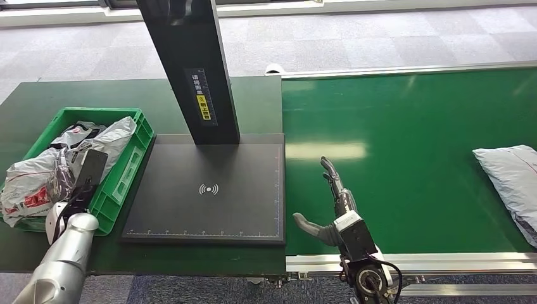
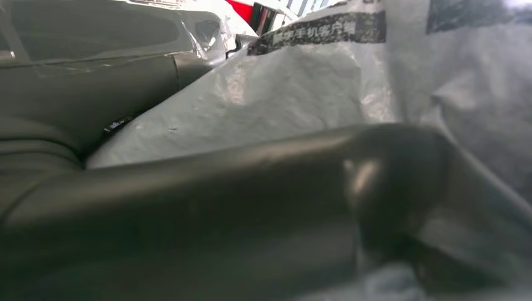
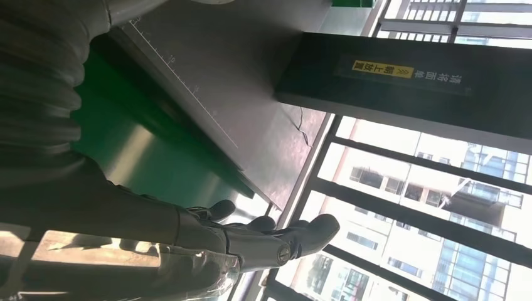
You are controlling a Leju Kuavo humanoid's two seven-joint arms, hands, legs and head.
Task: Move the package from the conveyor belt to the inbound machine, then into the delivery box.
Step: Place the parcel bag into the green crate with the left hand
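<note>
Right hand (image 1: 332,209) hovers over near edge of conveyor belt (image 1: 411,126), fingers spread, thumb out, holding nothing; likely staged to meet the package (image 1: 510,180) lying well apart at belt's far right. Inbound machine (image 1: 206,193) pad bare. Left hand (image 1: 79,183) sits among bagged parcels in green delivery box (image 1: 130,166); its grip cannot be told.

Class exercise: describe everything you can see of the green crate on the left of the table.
The green crate looks like moulded plastic, rectangular, with a thick rim and slotted side walls. It sits upright on the dark green table, its right wall close beside the black scanner plate. It is heaped with crumpled grey-white mail bags, some with red print, spilling over its near left rim. The left hand reaches in over the bags; whether it grips one cannot be told.
</note>
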